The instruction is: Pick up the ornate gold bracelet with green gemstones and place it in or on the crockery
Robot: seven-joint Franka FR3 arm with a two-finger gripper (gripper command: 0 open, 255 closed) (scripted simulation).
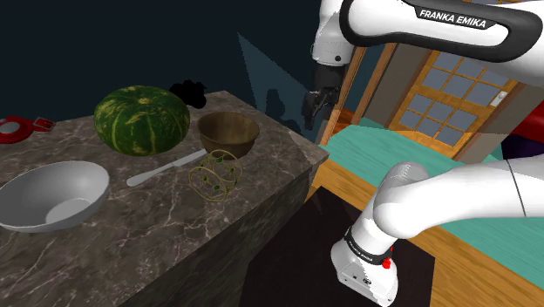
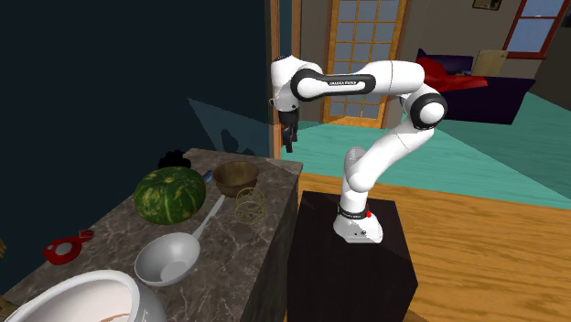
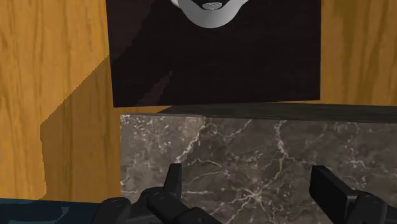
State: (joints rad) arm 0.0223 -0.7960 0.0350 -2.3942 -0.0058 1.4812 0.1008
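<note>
Shoulder view: the gold bracelet [image 1: 215, 174] stood on edge on the marble tabletop [image 1: 105, 253], open face toward the camera, beside the brown bowl [image 1: 228, 133]; the gripper [image 1: 309, 118] hung spread, empty.

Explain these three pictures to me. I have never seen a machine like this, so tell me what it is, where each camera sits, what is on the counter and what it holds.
It is a white robot arm standing on a dark box, with a black two-finger gripper at its end. The shoulder view looks down from beside the box. The second exterior view looks along the counter from its other end. The wrist view looks out from the hand itself. On the marble counter are a gold bracelet, a brown bowl just behind it, a knife, a green pumpkin, a grey bowl and a red item. The gripper hangs in the air above the counter's end, fingers apart, holding nothing.
</note>
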